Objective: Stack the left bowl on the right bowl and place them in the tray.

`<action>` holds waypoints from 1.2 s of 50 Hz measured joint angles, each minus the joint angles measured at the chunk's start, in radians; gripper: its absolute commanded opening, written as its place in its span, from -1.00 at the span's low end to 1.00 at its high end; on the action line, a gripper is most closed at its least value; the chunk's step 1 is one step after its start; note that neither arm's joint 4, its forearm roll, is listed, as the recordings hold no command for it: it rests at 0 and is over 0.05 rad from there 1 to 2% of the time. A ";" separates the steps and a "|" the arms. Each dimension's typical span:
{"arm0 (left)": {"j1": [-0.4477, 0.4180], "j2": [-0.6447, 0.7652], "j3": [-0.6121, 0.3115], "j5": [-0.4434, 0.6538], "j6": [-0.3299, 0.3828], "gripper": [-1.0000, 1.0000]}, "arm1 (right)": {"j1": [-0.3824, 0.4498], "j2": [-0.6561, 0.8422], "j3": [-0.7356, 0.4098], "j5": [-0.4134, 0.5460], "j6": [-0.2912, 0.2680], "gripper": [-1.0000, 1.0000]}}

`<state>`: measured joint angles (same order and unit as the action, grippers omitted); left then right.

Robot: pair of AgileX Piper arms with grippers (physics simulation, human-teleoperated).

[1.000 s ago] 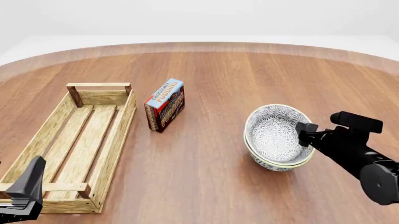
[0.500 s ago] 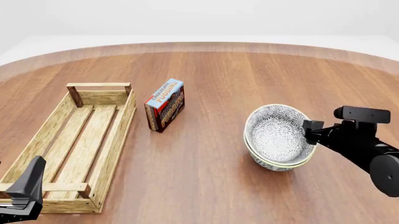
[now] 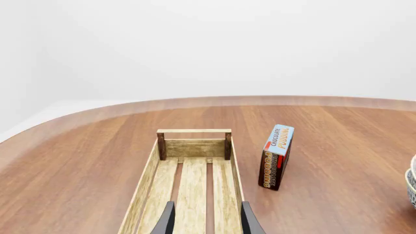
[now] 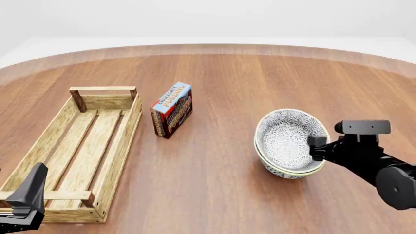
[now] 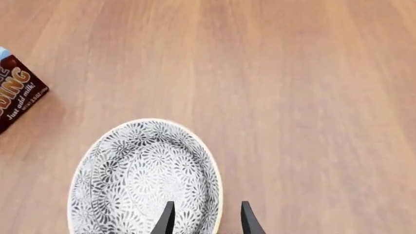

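The two grey-floral bowls sit nested right of centre: the upper one [image 4: 286,139] rests inside the lower one [image 4: 276,167], of which only the rim band shows. In the right wrist view only the top bowl [image 5: 143,180] shows. My right gripper [image 4: 316,147] is open at the stack's right rim. In the right wrist view [image 5: 206,222] its fingers straddle that rim. The wooden slat tray [image 4: 123,141] lies at the left, with nothing in it. My left gripper [image 4: 34,187] hangs open and empty over the tray's near end, and the left wrist view [image 3: 206,222] looks down the tray [image 3: 195,147].
A chocolate pudding box [image 4: 172,109] stands upright between the tray and the bowls; it also shows in the left wrist view [image 3: 276,156] and at the edge of the right wrist view [image 5: 16,95]. The round wooden table's far edge [image 4: 208,47] curves behind.
My right gripper has swung a little left and down, onto the right rim of the bowl stack. The bowls, tray, box and left arm have not moved.
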<state>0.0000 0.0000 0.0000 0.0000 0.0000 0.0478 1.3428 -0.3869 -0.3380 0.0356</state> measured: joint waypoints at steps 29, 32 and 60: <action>0.000 0.000 0.000 0.000 0.000 1.00 | 0.012 0.115 0.048 -0.138 0.034 1.00; 0.000 0.000 0.000 0.000 0.000 1.00 | 0.014 0.127 0.051 -0.151 0.039 1.00; 0.000 0.000 0.000 0.000 0.000 1.00 | 0.014 0.148 0.046 -0.188 0.050 -1.00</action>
<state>0.0000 0.0000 0.0000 0.0000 0.0000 0.0614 1.4908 -0.3409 -0.5265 0.0856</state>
